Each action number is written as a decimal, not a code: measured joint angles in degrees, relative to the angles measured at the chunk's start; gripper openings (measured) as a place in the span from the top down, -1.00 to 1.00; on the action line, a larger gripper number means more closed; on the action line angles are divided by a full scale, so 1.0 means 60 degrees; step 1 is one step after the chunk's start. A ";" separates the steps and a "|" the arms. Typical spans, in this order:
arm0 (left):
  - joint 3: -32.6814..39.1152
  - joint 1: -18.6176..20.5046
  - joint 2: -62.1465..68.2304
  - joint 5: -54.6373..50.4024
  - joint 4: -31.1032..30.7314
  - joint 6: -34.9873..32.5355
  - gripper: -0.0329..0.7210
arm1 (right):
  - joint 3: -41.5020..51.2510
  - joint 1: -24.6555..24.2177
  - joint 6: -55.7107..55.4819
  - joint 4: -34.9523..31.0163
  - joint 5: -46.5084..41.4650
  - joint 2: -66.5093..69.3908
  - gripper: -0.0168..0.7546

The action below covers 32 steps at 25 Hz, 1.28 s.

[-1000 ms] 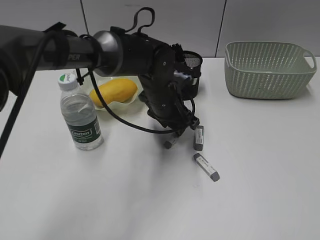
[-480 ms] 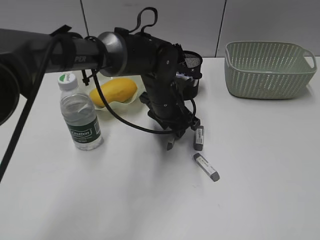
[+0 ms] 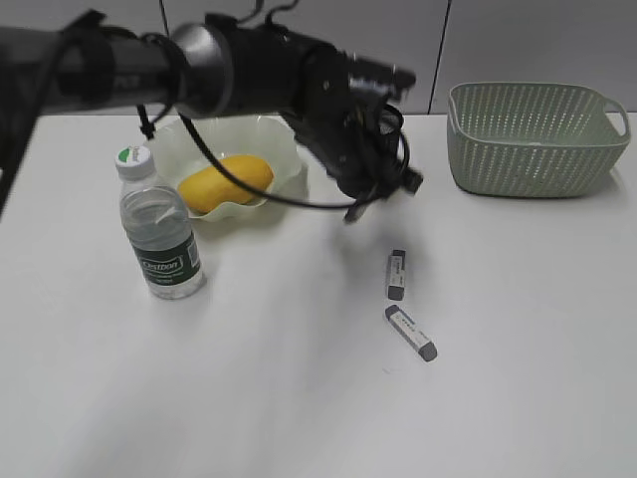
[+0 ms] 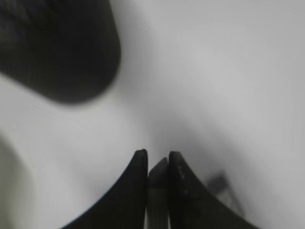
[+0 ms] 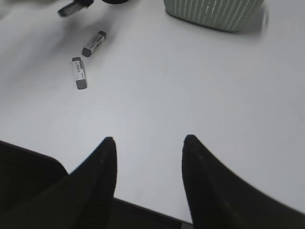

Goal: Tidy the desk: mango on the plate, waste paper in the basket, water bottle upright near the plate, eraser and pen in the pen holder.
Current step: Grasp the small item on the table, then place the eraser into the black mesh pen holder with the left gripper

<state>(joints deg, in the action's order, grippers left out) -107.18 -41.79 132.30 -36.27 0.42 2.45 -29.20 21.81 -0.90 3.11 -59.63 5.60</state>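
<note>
Left gripper (image 4: 157, 167): its two dark fingers are nearly together, pinching a slim grey piece between them; it looks like an eraser, though the wrist view is too blurred to be sure. In the exterior view the gripper (image 3: 383, 194) hangs above the desk, lifted clear of it, between the plate and the basket.
Right gripper (image 5: 148, 157): fingers spread apart with nothing between them, hovering over bare desk (image 5: 190, 95); it does not show in the exterior view.
Mango (image 3: 225, 182): lies in the plate (image 3: 274, 139), left of the left arm.
Water bottle (image 3: 159, 229): stands upright just in front of the plate, cap on.
Erasers on the desk (image 3: 299, 378): two small grey erasers lie near each other in front of the lifted gripper, one (image 3: 396, 274) farther back, the other (image 3: 411, 333) nearer the camera; the right wrist view shows both (image 5: 94, 43) (image 5: 79, 73).
Basket (image 3: 537, 139): sits at the far right of the desk, well apart from the erasers; its contents cannot be made out.
Pen holder: hidden behind the left arm in the exterior view; a dark blurred mass (image 4: 57, 47) in the left wrist view may be it.
</note>
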 joint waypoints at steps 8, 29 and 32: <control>-0.0040 0.0648 -0.0428 0.7989 0.0088 0.0000 0.72 | 0.0000 0.0000 0.0000 0.0000 0.0000 0.0000 0.01; 0.0047 0.0725 0.0098 0.6130 0.1075 0.0000 -0.23 | 0.0000 0.0000 0.0000 0.0047 0.0010 0.0000 0.01; 0.0047 0.0745 -0.1067 0.4813 0.0855 0.0000 -0.14 | 0.0000 0.0000 0.0000 0.0047 0.0010 0.0000 0.01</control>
<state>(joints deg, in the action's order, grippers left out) -106.90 -37.32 125.90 -7.39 5.55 2.45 -29.20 21.81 -0.90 3.39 -59.57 5.60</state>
